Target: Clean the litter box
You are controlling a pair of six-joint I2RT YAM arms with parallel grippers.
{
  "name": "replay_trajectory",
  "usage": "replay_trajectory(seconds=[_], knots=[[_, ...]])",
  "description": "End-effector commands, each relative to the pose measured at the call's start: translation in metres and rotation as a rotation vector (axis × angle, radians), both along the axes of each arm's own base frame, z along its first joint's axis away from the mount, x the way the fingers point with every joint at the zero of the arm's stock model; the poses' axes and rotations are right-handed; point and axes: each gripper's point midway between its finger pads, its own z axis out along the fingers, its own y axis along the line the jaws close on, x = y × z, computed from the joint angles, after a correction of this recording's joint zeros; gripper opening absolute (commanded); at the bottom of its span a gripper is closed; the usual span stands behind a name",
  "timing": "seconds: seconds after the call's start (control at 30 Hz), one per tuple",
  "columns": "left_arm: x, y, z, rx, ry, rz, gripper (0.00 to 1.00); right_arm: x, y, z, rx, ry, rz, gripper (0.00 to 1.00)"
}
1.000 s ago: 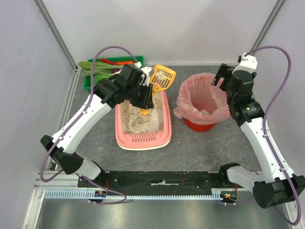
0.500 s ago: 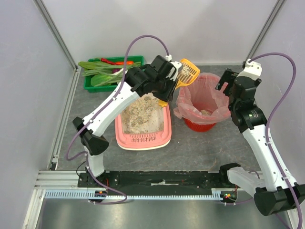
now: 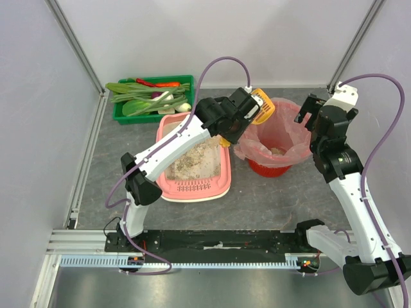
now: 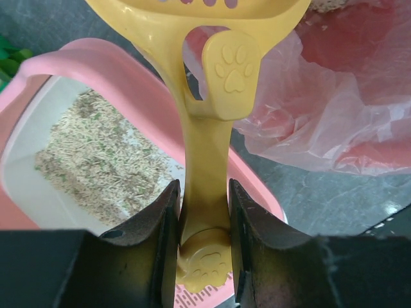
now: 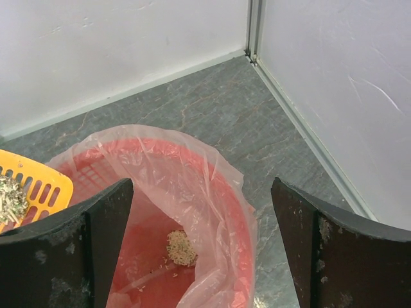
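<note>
The pink litter box [image 3: 192, 187] lies mid-table with grey-beige litter in it; the left wrist view shows its rim [image 4: 122, 70]. My left gripper [image 3: 236, 123] is shut on the handle of a yellow slotted scoop [image 3: 262, 106]. In the left wrist view the fingers [image 4: 160, 224] clamp the handle [image 4: 205, 154]. The scoop head carries a clump of litter [image 5: 11, 192] and hangs over the left rim of the red bin with a pink bag [image 3: 275, 138]. My right gripper [image 3: 313, 110] hovers open above the bin's right side, nothing between its fingers [image 5: 103, 244].
A green crate of vegetables [image 3: 151, 96] stands at the back left, behind the litter box. A small heap of litter [image 5: 180, 247] lies at the bottom of the bin. White walls and metal posts close in the table at the back and on both sides.
My left arm has swung the loaded scoop rightward from over the litter box's far end to the bin's left rim. The right arm has drawn slightly back to the right.
</note>
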Motion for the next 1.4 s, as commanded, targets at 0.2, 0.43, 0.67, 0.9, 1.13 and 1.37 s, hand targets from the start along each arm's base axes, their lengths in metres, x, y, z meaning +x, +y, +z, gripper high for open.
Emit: replay_trajectory(seconds=[0.2,0.43,0.67,0.9,1.13,1.37], knots=[[0.020,0.001,0.032,0.158,-0.289,-0.036,0.02,-0.014,-0.014,0.019,-0.069,-0.034,-0.038,0.98],[0.028,-0.001,0.040,0.340,-0.464,-0.101,0.02,-0.026,-0.020,0.021,-0.087,-0.050,-0.057,0.98],[0.039,-0.008,0.050,0.429,-0.585,-0.136,0.02,-0.033,-0.021,0.018,-0.079,-0.066,-0.054,0.98],[0.054,-0.012,0.059,0.561,-0.793,-0.175,0.02,-0.041,-0.027,0.018,-0.103,-0.072,-0.074,0.98],[0.060,-0.017,0.081,0.652,-1.064,-0.185,0.02,-0.048,-0.029,0.019,-0.093,-0.095,-0.079,0.98],[0.062,-0.022,0.092,0.664,-1.109,-0.175,0.02,-0.050,-0.028,0.015,-0.096,-0.094,-0.073,0.98]])
